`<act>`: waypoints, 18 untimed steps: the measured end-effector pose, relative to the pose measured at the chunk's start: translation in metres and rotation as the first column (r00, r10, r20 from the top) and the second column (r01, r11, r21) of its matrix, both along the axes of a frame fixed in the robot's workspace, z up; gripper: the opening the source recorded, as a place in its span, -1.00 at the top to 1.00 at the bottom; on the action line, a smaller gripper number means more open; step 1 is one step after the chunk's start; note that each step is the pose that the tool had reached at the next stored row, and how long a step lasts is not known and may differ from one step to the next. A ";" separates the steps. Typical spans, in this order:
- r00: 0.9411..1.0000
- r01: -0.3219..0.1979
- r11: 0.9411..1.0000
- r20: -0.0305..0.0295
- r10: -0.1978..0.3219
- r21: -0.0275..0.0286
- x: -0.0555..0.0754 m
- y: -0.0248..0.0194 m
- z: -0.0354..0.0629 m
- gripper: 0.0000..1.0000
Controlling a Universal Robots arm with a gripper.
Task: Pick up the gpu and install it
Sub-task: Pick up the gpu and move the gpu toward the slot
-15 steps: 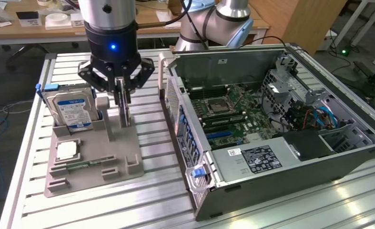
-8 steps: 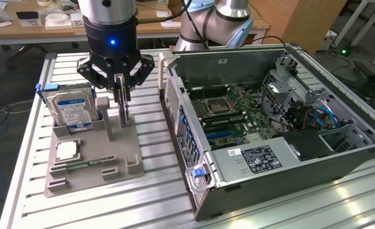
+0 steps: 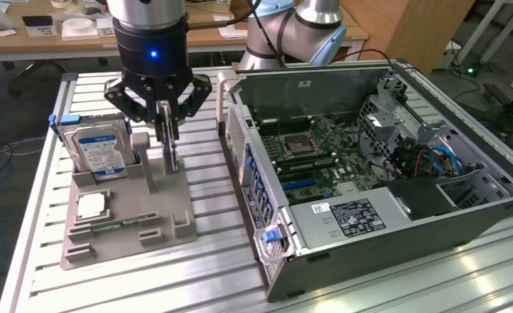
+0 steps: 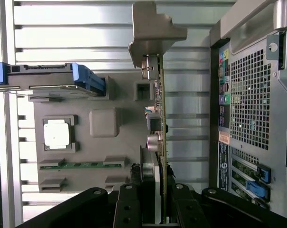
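1. Exterior view: in the upper left of the frame, your gripper (image 3: 167,140) is clamped on the gpu (image 3: 170,161). The card stands on edge at the grey holder (image 3: 126,222) on the desk (image 3: 221,274), near the hard drive (image 3: 100,147). The open computer case (image 3: 369,169) lies to the frame's right.
2. Wrist view: the gripper (image 4: 160,190) pinches the thin gpu (image 4: 161,109) at one end, with the silver bracket (image 4: 155,28) at the other. Held this way, the card could likely pivot or slip. The bracket might also catch the case wall (image 4: 247,95) close beside it.
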State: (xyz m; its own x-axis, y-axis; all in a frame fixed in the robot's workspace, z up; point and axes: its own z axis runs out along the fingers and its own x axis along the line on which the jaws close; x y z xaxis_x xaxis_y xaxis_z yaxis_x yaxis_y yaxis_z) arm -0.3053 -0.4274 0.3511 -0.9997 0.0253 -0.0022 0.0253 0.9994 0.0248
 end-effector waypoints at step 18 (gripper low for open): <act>1.000 -0.010 1.000 0.000 0.010 -0.002 0.000 0.0001 0.0196 0.44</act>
